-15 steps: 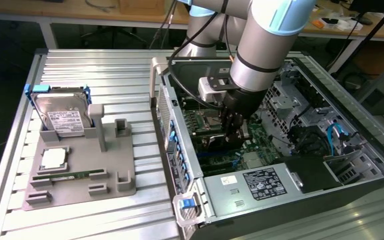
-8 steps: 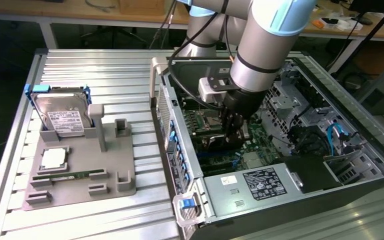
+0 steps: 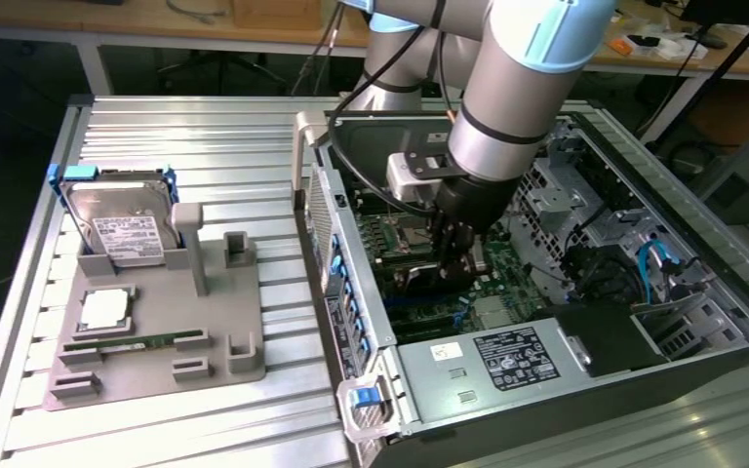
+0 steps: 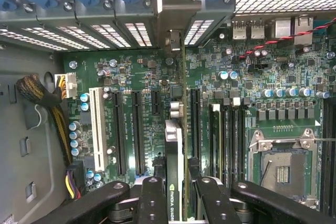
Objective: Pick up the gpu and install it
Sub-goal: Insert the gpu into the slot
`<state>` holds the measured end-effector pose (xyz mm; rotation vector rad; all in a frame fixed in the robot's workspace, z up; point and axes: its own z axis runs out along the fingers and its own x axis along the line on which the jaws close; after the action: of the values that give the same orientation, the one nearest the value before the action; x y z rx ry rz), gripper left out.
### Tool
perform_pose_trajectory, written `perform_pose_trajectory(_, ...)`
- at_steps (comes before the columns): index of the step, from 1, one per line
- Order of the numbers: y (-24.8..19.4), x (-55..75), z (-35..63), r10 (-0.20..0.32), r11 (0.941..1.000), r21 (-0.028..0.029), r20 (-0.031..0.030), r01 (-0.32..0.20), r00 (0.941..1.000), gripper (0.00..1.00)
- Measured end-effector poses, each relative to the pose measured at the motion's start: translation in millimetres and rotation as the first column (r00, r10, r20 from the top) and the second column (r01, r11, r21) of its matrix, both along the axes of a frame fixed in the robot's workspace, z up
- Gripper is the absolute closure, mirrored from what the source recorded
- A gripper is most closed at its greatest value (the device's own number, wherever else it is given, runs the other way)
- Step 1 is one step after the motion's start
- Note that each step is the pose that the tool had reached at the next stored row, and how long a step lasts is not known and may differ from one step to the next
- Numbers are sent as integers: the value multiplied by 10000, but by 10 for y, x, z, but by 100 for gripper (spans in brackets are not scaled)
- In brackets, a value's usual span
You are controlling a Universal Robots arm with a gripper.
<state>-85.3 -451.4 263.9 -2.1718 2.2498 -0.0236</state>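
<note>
Tool: black fingers clamped on either side of the gpu, holding it edge-on.
Gpu: upright over the motherboard, among the long black expansion slots; contact cannot be told.
Arm: reaches down into the open computer case.
Tabletop: grey fixture with hard drive upright, on the exterior view's left.

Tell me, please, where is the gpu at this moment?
The gpu stands on edge between the gripper fingers, inside the open computer case, just over the green motherboard and its long dark slots.
</note>
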Motion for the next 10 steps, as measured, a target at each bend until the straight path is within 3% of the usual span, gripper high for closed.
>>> perform_pose_trajectory(3,5,1,-31,1,10000,20,13,-1,10000,73)
perform_pose_trajectory(10,7,0,-43,-1,10000,4,2,1,10000,73)
